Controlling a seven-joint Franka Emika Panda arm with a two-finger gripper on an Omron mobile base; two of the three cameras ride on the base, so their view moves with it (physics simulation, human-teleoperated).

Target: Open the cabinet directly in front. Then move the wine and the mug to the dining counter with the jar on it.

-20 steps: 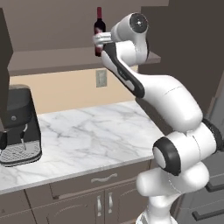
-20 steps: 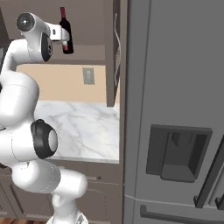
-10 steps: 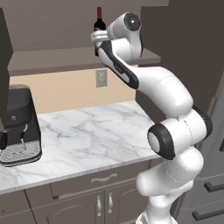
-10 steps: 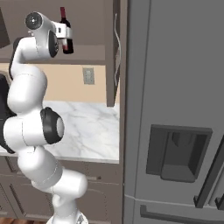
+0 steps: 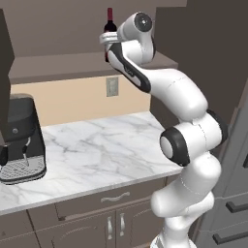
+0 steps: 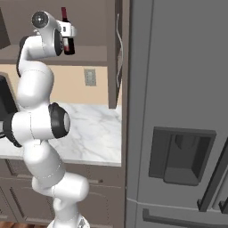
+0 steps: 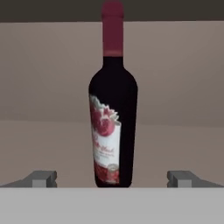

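Observation:
The wine [image 7: 113,109], a slim dark bottle with a red foil neck and a red-and-white label, stands upright on the shelf of the open cabinet [image 5: 58,65]. My gripper [image 7: 112,177] is open, level with the bottle's lower half, its two fingertips [image 7: 41,178] wide apart on either side and not touching it. In the left base view the wine [image 5: 110,17] rises just behind my gripper [image 5: 107,42]; in the right base view the wine [image 6: 65,18] stands behind my gripper [image 6: 69,32]. The mug, the dining counter and the jar are out of view.
The cabinet's open door [image 6: 116,49] hangs to the right of the shelf. Below lie a marble worktop [image 5: 97,150] with a black coffee machine [image 5: 19,135] at its left, a wall outlet [image 5: 112,86] and low drawers [image 5: 97,208]. A tall grey fridge [image 6: 178,111] stands on the right.
The arm's elbow and forearm have swung in from the right and stand more upright. The hand has stayed at the wine with its jaws open. The bottle has not moved.

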